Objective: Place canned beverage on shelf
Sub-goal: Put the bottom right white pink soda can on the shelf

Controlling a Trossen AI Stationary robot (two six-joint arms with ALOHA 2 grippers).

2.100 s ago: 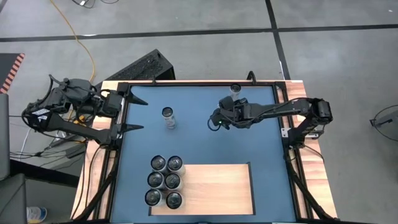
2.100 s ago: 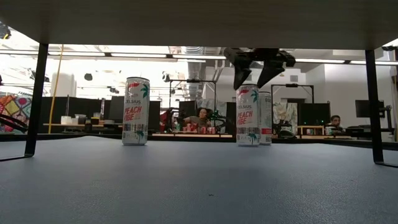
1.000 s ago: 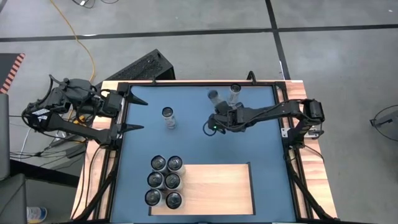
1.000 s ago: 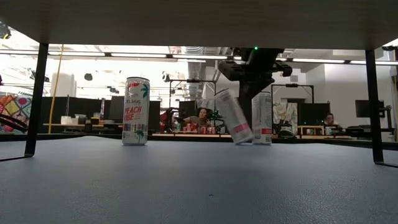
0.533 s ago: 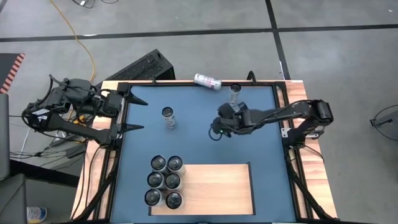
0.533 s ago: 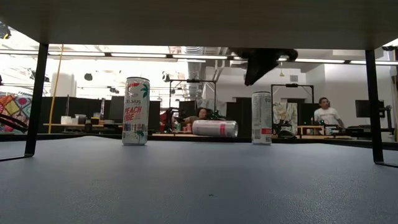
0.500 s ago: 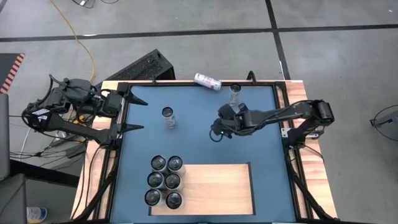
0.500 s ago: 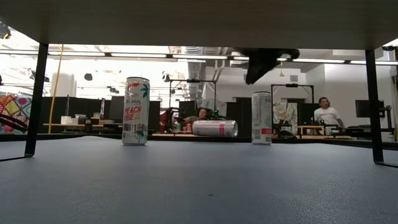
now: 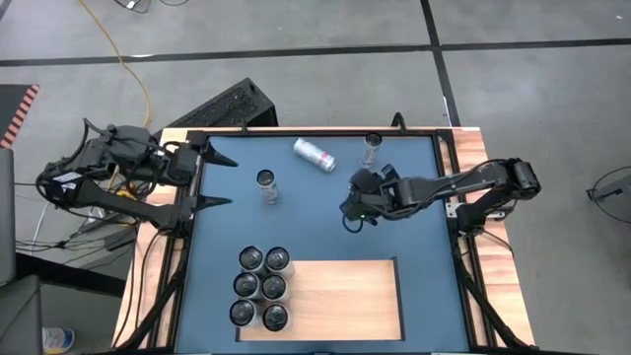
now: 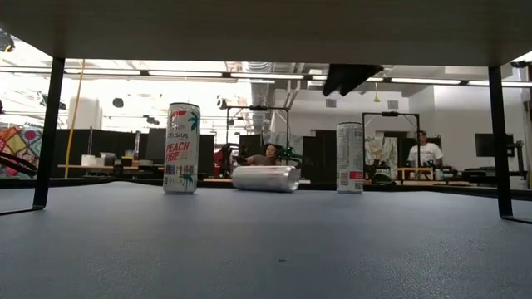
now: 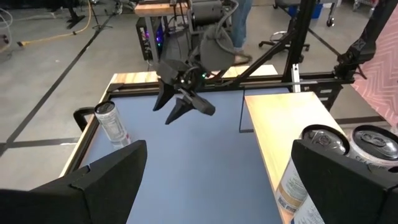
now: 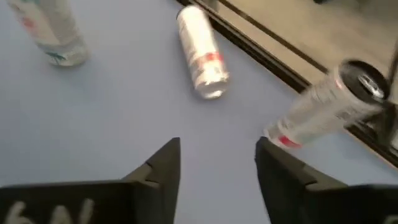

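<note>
Pale wood-grain shelf [image 9: 340,296] flat at lower centre, six upright cans [image 9: 260,287] clustered at its left edge; one silver can [image 9: 315,154] toppled at upper centre.

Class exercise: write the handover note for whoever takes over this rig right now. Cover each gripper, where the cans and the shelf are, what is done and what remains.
Left gripper: open, empty, parked at the table's left edge.
Right gripper: open, empty, above the blue surface mid-table.
Shelf: six cans stand on its left end.
Toppled can: lying on its side near the far edge.
Two upright cans: one left of centre, one at the far edge.
Left to do: recover the toppled can, then shelve all three.
</note>
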